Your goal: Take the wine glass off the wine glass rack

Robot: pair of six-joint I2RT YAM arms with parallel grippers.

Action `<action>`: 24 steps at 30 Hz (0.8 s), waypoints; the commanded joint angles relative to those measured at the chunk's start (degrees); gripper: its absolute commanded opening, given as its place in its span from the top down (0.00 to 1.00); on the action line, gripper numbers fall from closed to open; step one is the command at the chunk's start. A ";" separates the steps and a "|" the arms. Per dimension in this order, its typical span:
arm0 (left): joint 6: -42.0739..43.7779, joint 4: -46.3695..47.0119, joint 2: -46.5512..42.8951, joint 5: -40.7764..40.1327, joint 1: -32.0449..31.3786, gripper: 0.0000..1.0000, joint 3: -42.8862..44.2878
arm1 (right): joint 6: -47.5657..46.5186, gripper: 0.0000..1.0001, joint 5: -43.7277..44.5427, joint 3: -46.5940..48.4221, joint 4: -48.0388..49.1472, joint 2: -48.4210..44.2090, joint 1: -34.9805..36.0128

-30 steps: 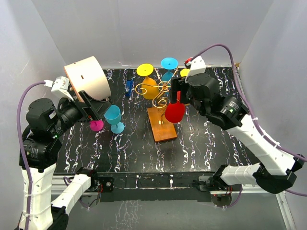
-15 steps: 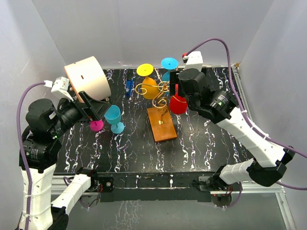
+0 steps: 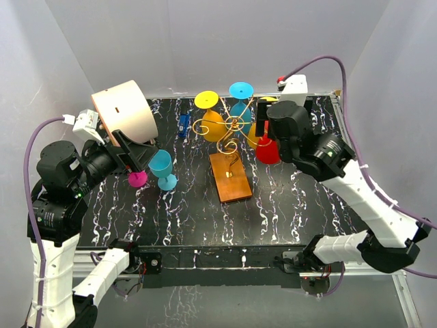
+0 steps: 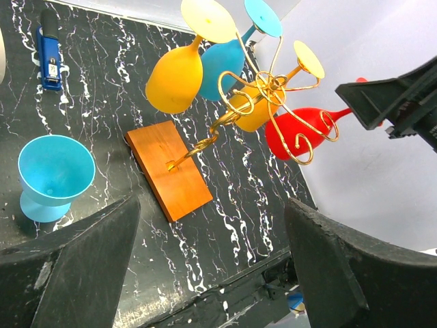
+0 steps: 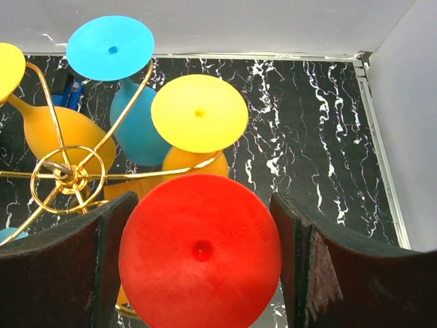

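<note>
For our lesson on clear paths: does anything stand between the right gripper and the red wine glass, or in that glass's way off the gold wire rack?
Nothing between them: the red plastic wine glass sits between the right gripper fingers. Seen from the left wrist, a curled arm of the gold wire rack crosses its bowl.

A black tabletop (image 3: 293, 212) veined with white spreads beneath the left fingers (image 4: 75, 273). A small blue tool (image 4: 49, 51) lies flat on it, ahead of those fingers and a little to their right. A beige drum (image 3: 125, 113) sits near them.
</note>
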 commanded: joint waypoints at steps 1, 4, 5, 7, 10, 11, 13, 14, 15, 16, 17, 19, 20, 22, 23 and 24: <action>0.05 0.56 0.14 1.01 -0.19 0.15 1.23 | 0.39 0.38 0.61 -0.32 -1.19 -5.40 -0.14; -0.23 1.11 0.27 1.47 -0.19 0.15 1.08 | 0.26 0.38 -1.93 -1.93 -3.43 -8.48 -0.14; -0.38 1.45 0.28 1.98 -0.19 0.15 0.91 | -0.11 0.38 -3.68 -2.67 -3.76 -9.63 -0.15; -0.82 2.70 0.39 3.40 -0.17 0.15 0.19 | -0.86 0.38 -8.30 -4.65 -3.86 -12.42 -0.16; -2.39 6.00 0.33 6.47 -0.19 0.14 -1.89 | 0.74 0.38 -15.25 -6.97 -4.51 -16.21 -0.14; -3.47 7.80 0.16 7.95 -0.19 0.14 -3.08 | 2.37 0.38 -17.93 -7.54 -4.48 -17.31 -0.14; -6.04 12.30 -0.15 11.08 -0.19 0.13 -5.88 | 6.00 0.38 -24.77 -9.05 -2.80 -19.49 -0.14; -7.56 15.11 -0.37 12.82 -0.14 0.13 -7.45 | 8.10 0.38 -28.80 -10.12 -1.16 -20.56 -0.14; -9.10 17.66 -0.45 14.44 -0.18 0.13 -8.87 | 10.17 0.39 -32.52 -11.69 1.47 -21.69 -0.14; -10.82 20.52 -0.62 16.13 -0.20 0.13 -10.33 | 12.39 0.39 -36.84 -13.65 5.00 -22.97 -0.14; -12.40 23.28 -0.86 17.63 -0.19 0.13 -11.56 | 14.42 0.39 -41.01 -15.84 8.93 -24.28 -0.14; -15.29 28.88 -1.28 20.81 -0.17 0.13 -14.39 | 19.99 0.39 -47.12 -20.93 18.21 -27.22 -0.14; -16.56 31.30 -1.66 22.31 -0.15 0.14 -15.44 | 22.22 0.39 -49.25 -23.07 22.28 -28.20 -0.14; -18.63 35.65 -2.53 24.71 -0.19 0.14 -16.89 | 25.39 0.39 -51.93 -25.45 28.20 -29.06 -0.16; -19.54 37.51 -3.17 25.65 -0.19 0.14 -17.67 | 27.03 0.39 -53.19 -26.33 31.25 -29.22 -0.14; -20.74 39.98 -3.88 26.72 -0.20 0.14 -18.70 | 28.50 0.40 -54.92 -27.37 34.92 -29.59 -0.14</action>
